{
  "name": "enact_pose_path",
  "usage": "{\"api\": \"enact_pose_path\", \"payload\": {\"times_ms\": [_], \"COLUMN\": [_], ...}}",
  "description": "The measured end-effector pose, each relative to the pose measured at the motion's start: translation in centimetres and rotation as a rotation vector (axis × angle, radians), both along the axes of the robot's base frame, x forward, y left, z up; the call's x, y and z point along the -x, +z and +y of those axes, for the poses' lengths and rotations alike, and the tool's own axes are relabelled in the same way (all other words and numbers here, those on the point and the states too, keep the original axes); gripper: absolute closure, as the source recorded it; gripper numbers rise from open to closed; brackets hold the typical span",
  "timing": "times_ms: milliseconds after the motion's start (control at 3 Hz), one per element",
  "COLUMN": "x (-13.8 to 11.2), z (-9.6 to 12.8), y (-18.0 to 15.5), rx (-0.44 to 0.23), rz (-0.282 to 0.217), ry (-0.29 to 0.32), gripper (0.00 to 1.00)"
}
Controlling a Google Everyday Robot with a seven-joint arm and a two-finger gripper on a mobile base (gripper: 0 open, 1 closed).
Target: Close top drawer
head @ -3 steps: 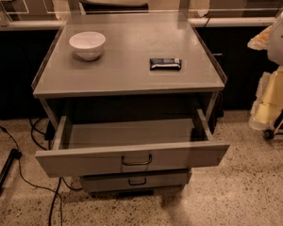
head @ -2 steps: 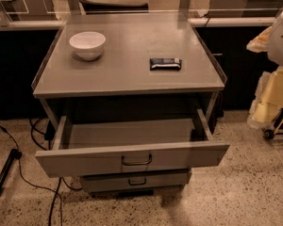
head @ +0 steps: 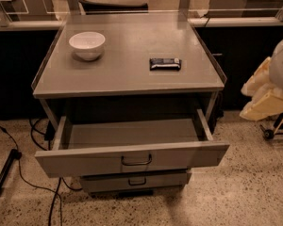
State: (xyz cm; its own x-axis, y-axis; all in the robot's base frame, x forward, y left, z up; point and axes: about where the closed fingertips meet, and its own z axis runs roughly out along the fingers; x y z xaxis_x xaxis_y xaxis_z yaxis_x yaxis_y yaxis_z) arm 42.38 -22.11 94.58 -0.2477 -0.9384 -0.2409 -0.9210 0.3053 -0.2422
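While the gripper (head: pixel 268 94) hangs at the right edge, its grip impossible to tell, the top drawer (head: pixel 132 158) stands pulled out, away from it, beneath the surface (head: pixel 127 76) bearing a white bowl (head: pixel 87 45) and dark bar (head: pixel 165 63).

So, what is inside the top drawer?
Inside the open top drawer only its bare grey floor shows; the back part is covered by the cabinet top. The gripper is at the right edge, apart from it.

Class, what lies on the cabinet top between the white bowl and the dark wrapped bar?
Nothing: the camera view shows bare cabinet top between white bowl and dark wrapped bar. The tool is at the right edge.
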Motion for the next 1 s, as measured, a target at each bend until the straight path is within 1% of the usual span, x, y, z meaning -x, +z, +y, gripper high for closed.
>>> {"api": "enact_pose_path", "payload": {"times_ms": [333, 667, 1000], "x": [1.4, 2.3, 2.8], "z": [-0.5, -0.5, 0.2], "y": [-5.1, -9.4, -13.6], "rx": [-0.042, -0.093, -0.174], "rz": [0.020, 0.044, 0.048], "ry": [-0.040, -0.063, -0.069], "gripper": [0.86, 1.00, 1.00]}}
